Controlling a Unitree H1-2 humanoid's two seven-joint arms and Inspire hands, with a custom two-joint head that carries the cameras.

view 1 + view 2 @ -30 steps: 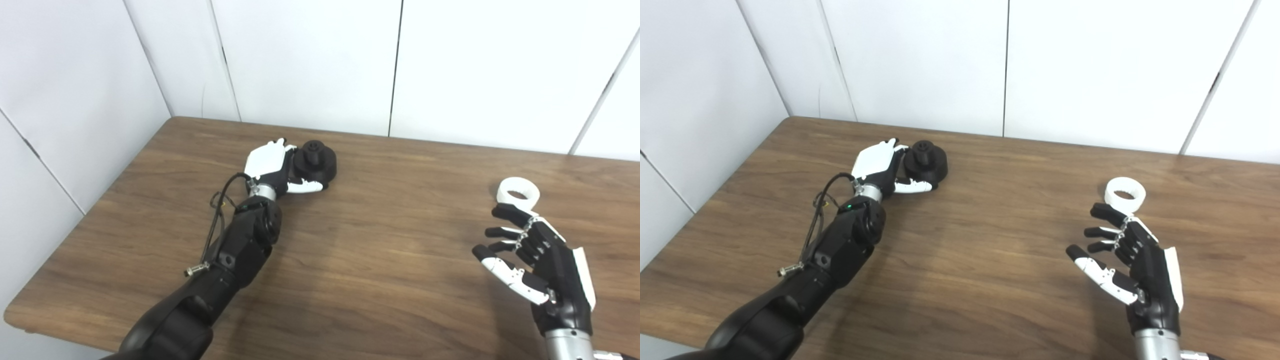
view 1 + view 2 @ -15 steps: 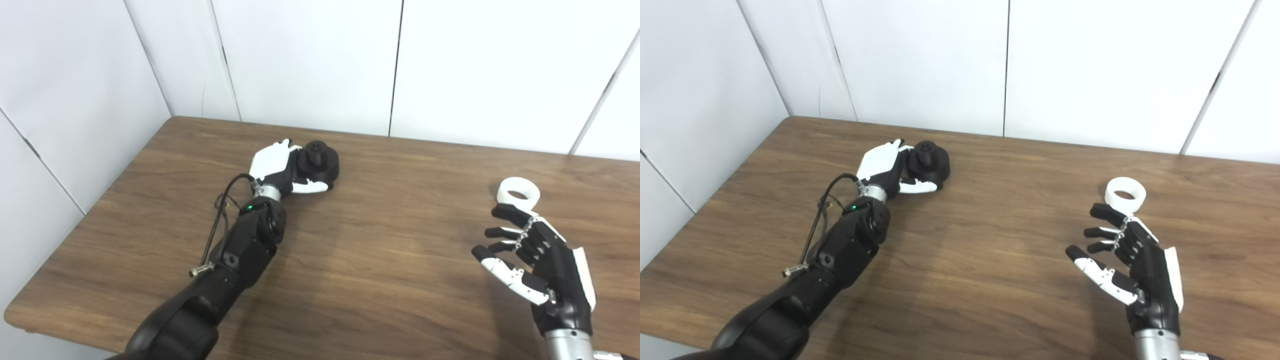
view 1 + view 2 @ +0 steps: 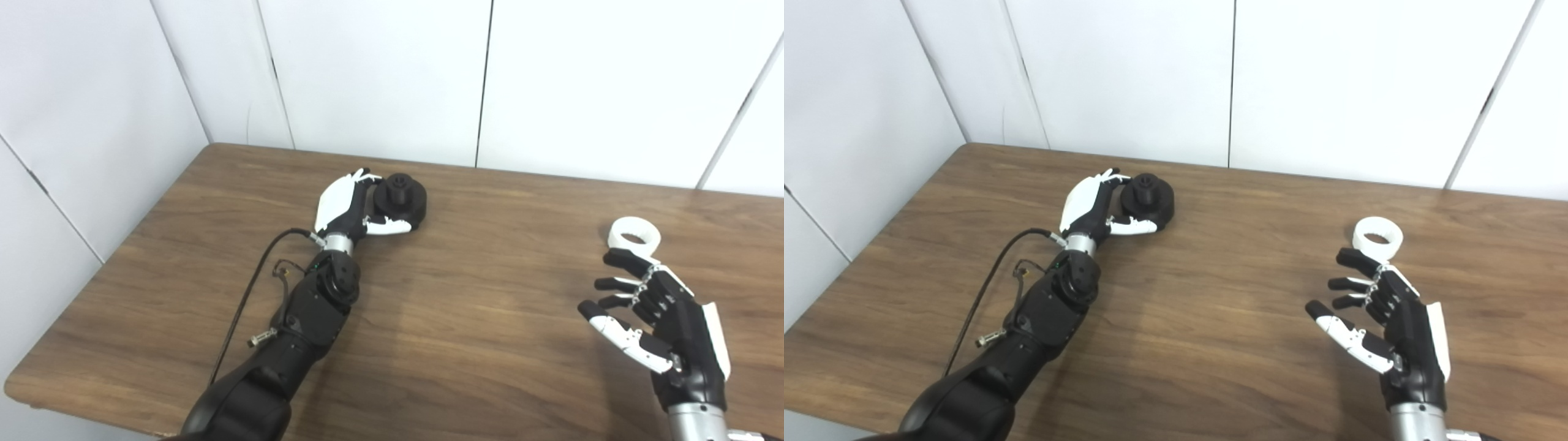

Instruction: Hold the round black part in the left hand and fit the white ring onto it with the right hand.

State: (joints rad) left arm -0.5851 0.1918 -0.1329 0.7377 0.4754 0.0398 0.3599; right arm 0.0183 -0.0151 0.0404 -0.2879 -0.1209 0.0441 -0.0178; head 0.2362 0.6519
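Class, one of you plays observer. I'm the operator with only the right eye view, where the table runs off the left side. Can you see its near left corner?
Observer: Yes. The left eye view shows the table ending in a rounded near left corner.
Operator: Is the black part close to that corner?
Observer: No. That view shows bare wood from the corner towards the left hand, which grips the black part near the far edge.

The round black part [image 3: 401,198] sits upright far left; the white ring [image 3: 635,233] lies flat right.
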